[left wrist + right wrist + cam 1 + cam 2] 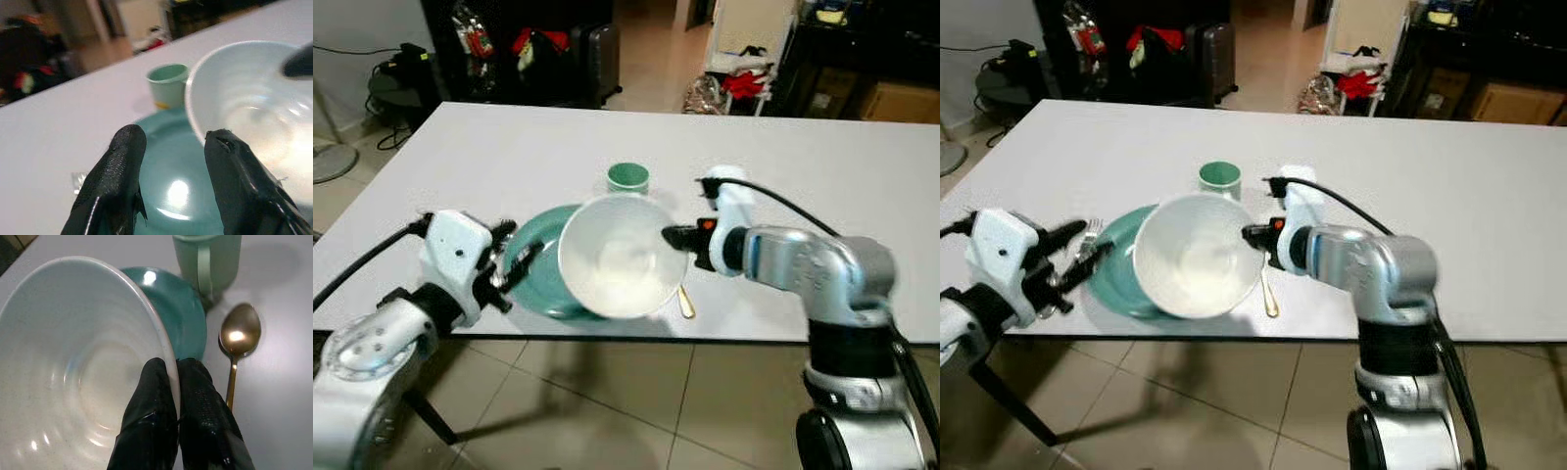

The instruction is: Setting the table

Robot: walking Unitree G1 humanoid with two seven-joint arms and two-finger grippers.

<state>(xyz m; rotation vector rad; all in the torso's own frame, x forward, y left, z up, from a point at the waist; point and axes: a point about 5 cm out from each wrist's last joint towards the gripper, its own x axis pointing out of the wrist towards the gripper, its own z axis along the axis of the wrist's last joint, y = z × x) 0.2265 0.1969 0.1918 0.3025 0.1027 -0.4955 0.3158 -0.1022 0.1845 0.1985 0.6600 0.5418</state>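
A white bowl (619, 257) hangs tilted over the near part of a teal plate (533, 269) at the table's front edge. My right gripper (668, 236) is shut on the bowl's right rim, one finger inside and one outside (195, 382). A green mug (627, 178) stands just behind the plate. Right of the plate lies a gold spoon (686, 304), and a fork (1090, 232) lies at its left. My left gripper (514, 257) is open at the plate's left edge, its fingers (128, 142) apart and holding nothing.
The white table (509, 147) stretches wide and bare behind the setting. Its front edge runs just below the plate, with tiled floor (607, 401) beneath. Behind the table stand a dark suitcase (597, 54), bags and shelves.
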